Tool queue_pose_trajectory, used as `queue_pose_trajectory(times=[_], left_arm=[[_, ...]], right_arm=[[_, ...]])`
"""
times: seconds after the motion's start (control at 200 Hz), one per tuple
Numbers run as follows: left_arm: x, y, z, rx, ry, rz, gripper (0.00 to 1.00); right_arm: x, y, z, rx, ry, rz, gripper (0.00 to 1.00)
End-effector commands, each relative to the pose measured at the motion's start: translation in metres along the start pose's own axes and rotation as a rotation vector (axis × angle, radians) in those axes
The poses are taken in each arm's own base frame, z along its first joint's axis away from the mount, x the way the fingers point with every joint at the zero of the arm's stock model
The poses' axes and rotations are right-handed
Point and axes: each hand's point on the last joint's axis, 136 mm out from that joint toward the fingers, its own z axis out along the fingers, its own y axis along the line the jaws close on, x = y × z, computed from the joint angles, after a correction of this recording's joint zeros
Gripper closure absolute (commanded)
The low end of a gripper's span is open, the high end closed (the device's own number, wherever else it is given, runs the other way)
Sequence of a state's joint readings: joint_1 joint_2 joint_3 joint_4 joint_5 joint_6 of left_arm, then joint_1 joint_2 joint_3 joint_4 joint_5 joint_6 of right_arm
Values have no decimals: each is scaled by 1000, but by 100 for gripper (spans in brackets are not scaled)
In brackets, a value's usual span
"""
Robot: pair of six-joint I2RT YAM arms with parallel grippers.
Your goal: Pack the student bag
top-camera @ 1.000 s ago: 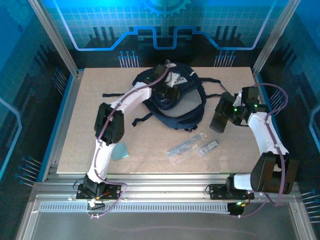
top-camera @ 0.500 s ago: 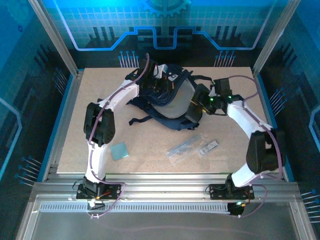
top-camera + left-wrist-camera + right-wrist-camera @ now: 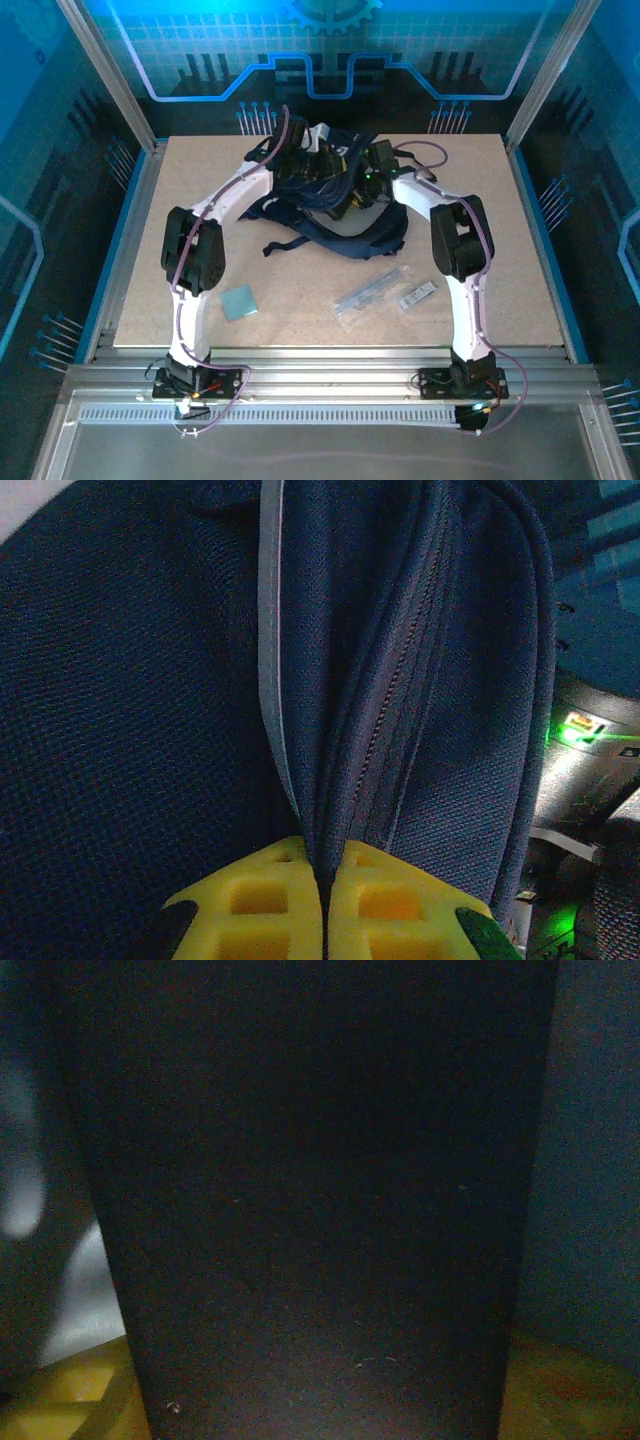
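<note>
Student bag [image 3: 375, 232] sits at the far middle of the bench [image 3: 480, 280], and both arms reach over it, so most of its top is covered in the overhead view; only the lower navy edge and the black straps [image 3: 285, 240] trailing toward the near side are plain. Where each pincer meets the fabric is too crowded to make out from above.

From the left wrist, the student bag [image 3: 150, 680] is dark navy weave with a thin light-grey stripe [image 3: 268, 630] running beside a zipper [image 3: 400, 710]. The left pincer [image 3: 325, 880] has its yellow pads pressed together on a fold of that fabric.

In the right wrist view a dark slab [image 3: 320, 1190] stands between the right pincer's [image 3: 320, 1390] yellow pads, which are set fairly wide and grip it (its surface is too dim to show any marking); its top is cut off.

On the near bench lie a teal square [image 3: 239, 301], a clear packet [image 3: 370, 295] and a small printed strip [image 3: 417, 296], its print too small to read.
</note>
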State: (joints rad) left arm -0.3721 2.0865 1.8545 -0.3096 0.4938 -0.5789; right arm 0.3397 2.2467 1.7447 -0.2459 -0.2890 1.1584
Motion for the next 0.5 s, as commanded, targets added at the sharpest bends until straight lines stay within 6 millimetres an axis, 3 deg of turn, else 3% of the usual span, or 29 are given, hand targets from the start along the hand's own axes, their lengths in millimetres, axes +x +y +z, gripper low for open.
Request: queue_pose_trajectory(times=[0.0, 0.03, 0.055, 0.145, 0.175, 0.245, 0.34, 0.495], left_arm=[[-34, -66, -31, 165, -76, 84, 100], [-36, -67, -32, 165, -80, 85, 100], [-39, -68, -34, 167, -86, 90, 100], [-46, -69, -38, 165, -100, 95, 100], [-49, -69, -40, 164, -107, 99, 100], [-53, -67, -43, 159, -118, 102, 100], [-56, -60, -44, 149, -125, 96, 100], [-52, -55, -43, 152, -124, 84, 100]], right_arm=[[11, 41, 18, -106, 36, 25, 40], [10, 54, 15, -142, 45, 16, 34], [11, 52, 24, -159, 67, 15, 30], [13, 65, 16, -220, 84, -24, 15], [12, 76, 0, -240, 67, -55, 12], [11, 71, -16, -208, 46, -91, 10], [9, 57, -31, -182, 18, -102, 13], [3, 49, -33, -209, 23, -99, 35]])
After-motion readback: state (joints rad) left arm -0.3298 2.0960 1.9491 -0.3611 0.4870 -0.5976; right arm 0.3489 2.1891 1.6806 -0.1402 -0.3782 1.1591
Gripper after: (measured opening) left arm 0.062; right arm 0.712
